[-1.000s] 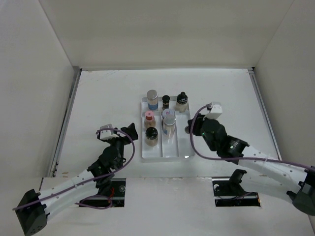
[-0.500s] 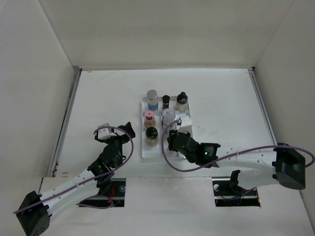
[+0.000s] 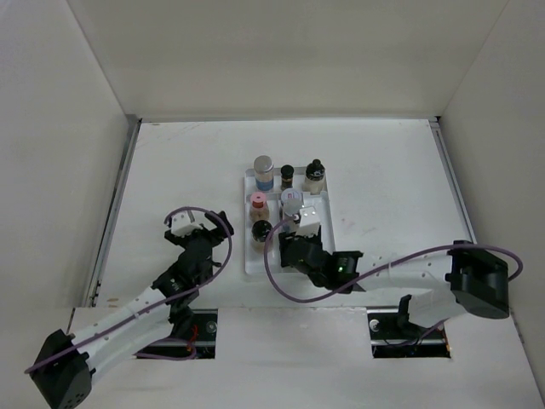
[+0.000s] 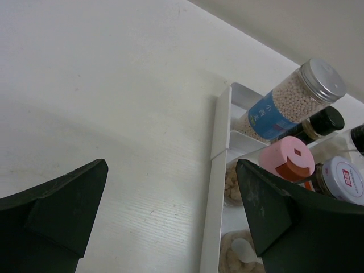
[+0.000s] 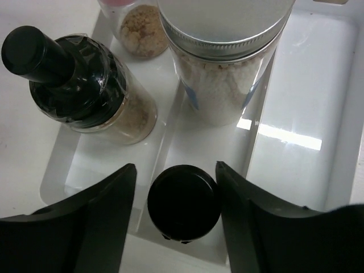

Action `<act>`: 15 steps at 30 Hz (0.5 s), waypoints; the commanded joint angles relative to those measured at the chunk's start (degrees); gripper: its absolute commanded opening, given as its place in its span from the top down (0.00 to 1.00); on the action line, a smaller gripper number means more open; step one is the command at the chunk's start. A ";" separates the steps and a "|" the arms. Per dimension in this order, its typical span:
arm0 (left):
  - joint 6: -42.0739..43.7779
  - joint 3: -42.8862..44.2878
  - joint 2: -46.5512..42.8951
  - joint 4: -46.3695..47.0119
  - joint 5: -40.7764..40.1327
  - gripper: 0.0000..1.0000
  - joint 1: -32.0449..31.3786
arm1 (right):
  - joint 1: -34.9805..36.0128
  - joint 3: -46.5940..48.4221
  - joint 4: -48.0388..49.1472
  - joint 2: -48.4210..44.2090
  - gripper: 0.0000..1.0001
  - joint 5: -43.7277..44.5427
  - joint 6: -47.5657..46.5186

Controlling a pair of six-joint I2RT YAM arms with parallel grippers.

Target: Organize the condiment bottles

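Seven condiment bottles stand in the white tray point(image 3: 249, 261): a grey-capped blue-labelled jar point(image 3: 264, 171), a small dark-capped one point(image 3: 287, 175), a dark-topped shaker point(image 3: 315, 175), a pink-lidded jar point(image 3: 257, 204), a black-topped jar point(image 3: 261, 230), a white-lidded jar and a grey-lidded jar point(image 3: 292, 204). My right gripper point(image 3: 288, 245) hangs over the tray's near end. In the right wrist view the right gripper point(image 5: 176, 168) is closed round a black-capped bottle point(image 5: 183, 202) above the middle compartment. My left gripper point(image 3: 220, 228) is open and empty just left of the tray.
The right wrist view shows the black-topped jar point(image 5: 68, 79) and grey-lidded jar point(image 5: 224, 74) just beyond the held bottle, and an empty right compartment point(image 5: 301, 85). The left wrist view shows the tray rim point(image 4: 219, 142), the blue-labelled jar point(image 4: 290, 102) and the pink lid point(image 4: 287, 162). Walls enclose the table.
My right arm swung left from beside the tray's right edge to over its near end. My left gripper edged slightly away from the tray.
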 commanded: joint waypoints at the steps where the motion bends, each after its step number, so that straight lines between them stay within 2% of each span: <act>1: -2.23 5.19 1.44 -6.00 1.06 0.00 1.47 | 0.69 1.86 1.11 -3.85 0.30 2.84 0.34; 3: -2.41 6.77 2.59 -7.85 1.58 0.00 2.35 | 0.69 1.07 0.14 -8.59 0.19 3.37 -0.28; 5: -2.41 8.35 3.38 -9.78 2.28 0.00 2.97 | 0.69 -0.33 -0.04 -14.91 0.00 3.38 -1.77; 7: -2.50 9.76 3.91 -11.19 2.99 0.00 3.50 | -0.88 -2.17 0.84 -20.98 0.00 3.46 -3.09; 9: -2.50 11.43 4.87 -12.94 3.34 0.00 3.67 | -5.70 -3.32 1.89 -26.87 0.00 3.29 -4.84; 12: -3.46 14.68 6.28 -16.55 4.04 0.00 3.58 | -15.54 -4.20 5.75 -31.37 0.00 1.45 -7.04; 15: -3.90 17.23 6.72 -18.92 4.13 0.00 3.15 | -27.04 -4.99 10.32 -31.47 0.00 -3.37 -6.96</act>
